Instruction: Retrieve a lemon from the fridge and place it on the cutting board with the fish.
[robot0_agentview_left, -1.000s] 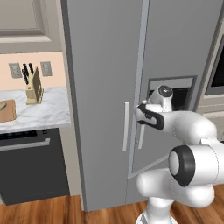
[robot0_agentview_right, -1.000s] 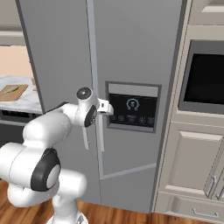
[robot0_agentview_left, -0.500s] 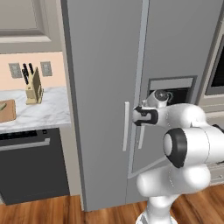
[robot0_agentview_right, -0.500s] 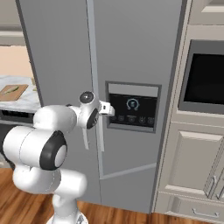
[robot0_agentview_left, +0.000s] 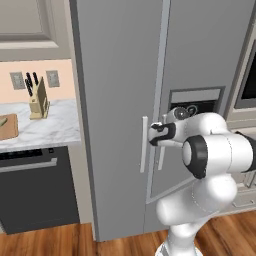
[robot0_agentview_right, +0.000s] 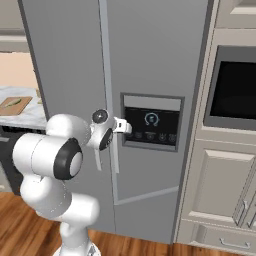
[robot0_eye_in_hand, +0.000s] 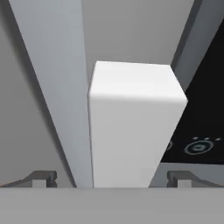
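Gripper (robot0_eye_in_hand: 112, 177), jaws apart, straddles the upright pale handle (robot0_eye_in_hand: 131, 127) of the closed fridge (robot0_agentview_left: 120, 75), the handle's long axis running vertical between its fingertips; the lemon presumably lies hidden inside.

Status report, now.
Gripper open, straddling the right door's handle, not clamped. Fridge doors shut; lemon unseen. Cutting board with fish on the counter, left.
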